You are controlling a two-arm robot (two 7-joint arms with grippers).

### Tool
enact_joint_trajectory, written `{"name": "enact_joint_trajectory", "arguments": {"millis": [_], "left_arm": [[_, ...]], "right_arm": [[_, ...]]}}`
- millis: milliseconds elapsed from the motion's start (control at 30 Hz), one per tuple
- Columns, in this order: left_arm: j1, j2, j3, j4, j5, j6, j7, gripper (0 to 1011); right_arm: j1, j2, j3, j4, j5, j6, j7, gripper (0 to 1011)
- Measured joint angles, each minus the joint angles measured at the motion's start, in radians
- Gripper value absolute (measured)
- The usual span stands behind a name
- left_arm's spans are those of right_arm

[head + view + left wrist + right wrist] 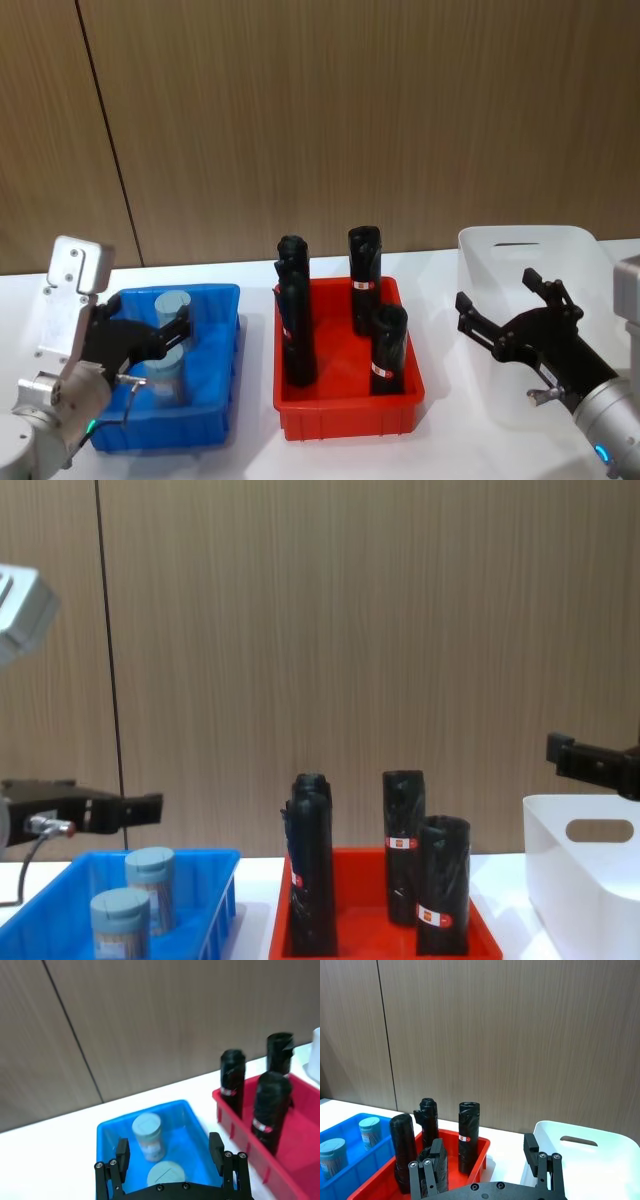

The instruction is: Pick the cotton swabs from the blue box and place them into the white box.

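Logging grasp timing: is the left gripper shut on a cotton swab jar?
No, the left gripper hangs open above the blue box, fingers spread wide of the cotton swabs below.

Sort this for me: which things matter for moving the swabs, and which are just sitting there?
Job: cotton swabs, two jars in the blue box; white box; left hand, open over the blue box; right hand, open near the white box.
Lying about: red tray; black rolls standing in it.
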Motion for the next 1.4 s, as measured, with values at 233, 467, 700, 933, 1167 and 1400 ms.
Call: {"name": "enact_joint_trajectory", "arguments": {"millis": [233,467,700,933,1167,1400], "left_arm": [[-0.023,-0.007,-0.014,0.050,-0.029,0.053,0.002,1000],[-0.049,-0.020,-0.021,0.103,-0.050,0.087,-0.017,1000],[-0.077,-0.035,-0.022,0.154,-0.059,0.103,-0.063,1000],[-0.108,-0.054,-0.016,0.206,-0.060,0.108,-0.110,1000],[-0.133,-0.071,-0.010,0.249,-0.051,0.116,-0.138,1000],[-0.153,-0.084,-0.004,0.283,-0.032,0.129,-0.145,1000]], "right_arm": [[0.000,0.000,0.000,0.000,0.000,0.000,0.000,1002],[0.000,0.000,0.000,0.000,0.000,0.000,0.000,1002],[0.000,0.000,0.000,0.000,0.000,0.000,0.000,1002],[0.000,0.000,0.000,0.000,0.000,0.000,0.000,1001],[0.000,0.000,0.000,0.000,0.000,0.000,0.000,1002],[0.000,0.000,0.000,0.000,0.000,0.000,0.000,1002]]}}
